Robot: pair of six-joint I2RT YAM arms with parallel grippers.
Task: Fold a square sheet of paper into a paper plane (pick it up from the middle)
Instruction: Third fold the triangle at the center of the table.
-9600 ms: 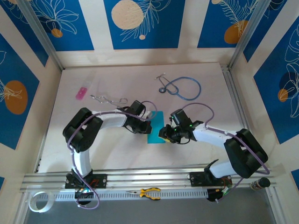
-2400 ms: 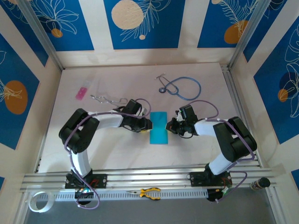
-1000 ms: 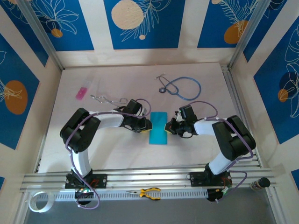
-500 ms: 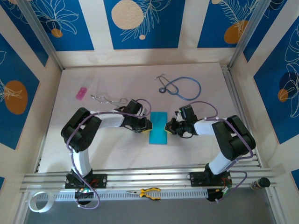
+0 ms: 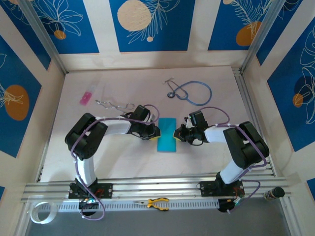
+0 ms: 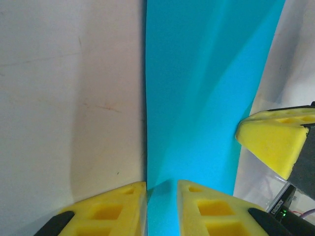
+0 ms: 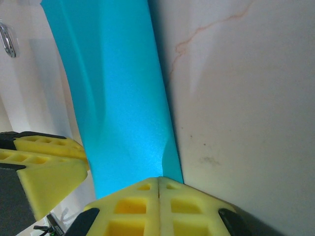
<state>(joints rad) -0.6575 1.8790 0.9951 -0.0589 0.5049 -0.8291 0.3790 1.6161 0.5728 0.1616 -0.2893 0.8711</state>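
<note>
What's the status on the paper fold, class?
Left gripper closing on sheet of paper, left edge. Right gripper shut at its right edge. Sheet folded, a narrow rectangle. Stethoscope well behind.

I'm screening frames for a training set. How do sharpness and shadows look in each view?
Top external: evenly lit, sharp, soft shadows under the arms. Left wrist: the square sheet of paper is crisp, a dark shadow along its left edge, the left gripper slightly soft. Right wrist: the paper's grain is sharp, the right gripper soft.

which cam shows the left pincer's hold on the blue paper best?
Left wrist: the paper edge sits between the left pincer pads. Top external shows the folded sheet whole, but the grip point is tiny. Right wrist shows that pincer's foam pad beside the paper.
</note>
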